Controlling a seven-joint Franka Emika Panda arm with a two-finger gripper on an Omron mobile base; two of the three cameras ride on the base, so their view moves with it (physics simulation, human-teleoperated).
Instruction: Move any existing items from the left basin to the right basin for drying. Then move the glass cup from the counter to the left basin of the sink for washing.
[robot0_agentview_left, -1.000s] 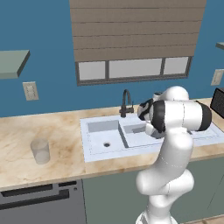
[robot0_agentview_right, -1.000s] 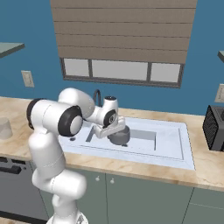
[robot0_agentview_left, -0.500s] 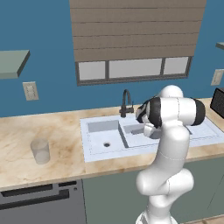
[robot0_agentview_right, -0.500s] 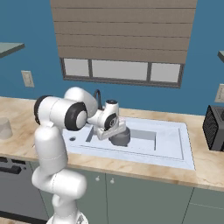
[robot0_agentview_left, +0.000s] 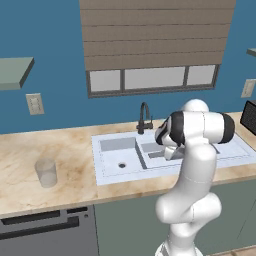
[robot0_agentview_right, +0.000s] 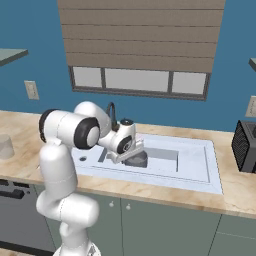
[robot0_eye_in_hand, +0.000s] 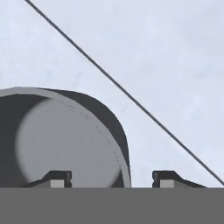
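Left base view sits behind the arm, looking forward and down across the counter (robot0_agentview_left: 70, 150), with the sink (robot0_agentview_left: 112, 172) dead centre and the arm rising at five o'clock. Right base view looks forward and down from the other side, arm now at eight o'clock, the sink (robot0_agentview_right: 210, 170) running off toward three o'clock. Both share the sink, the black faucet (robot0_agentview_left: 144, 116), the window (robot0_agentview_right: 137, 80) at twelve o'clock and the blue wall (robot0_agentview_right: 35, 30). Hand view is pressed in close, staring along the gripper (robot0_eye_in_hand: 112, 178) at the pale basin floor, saucepan (robot0_eye_in_hand: 65, 135) at eight o'clock.
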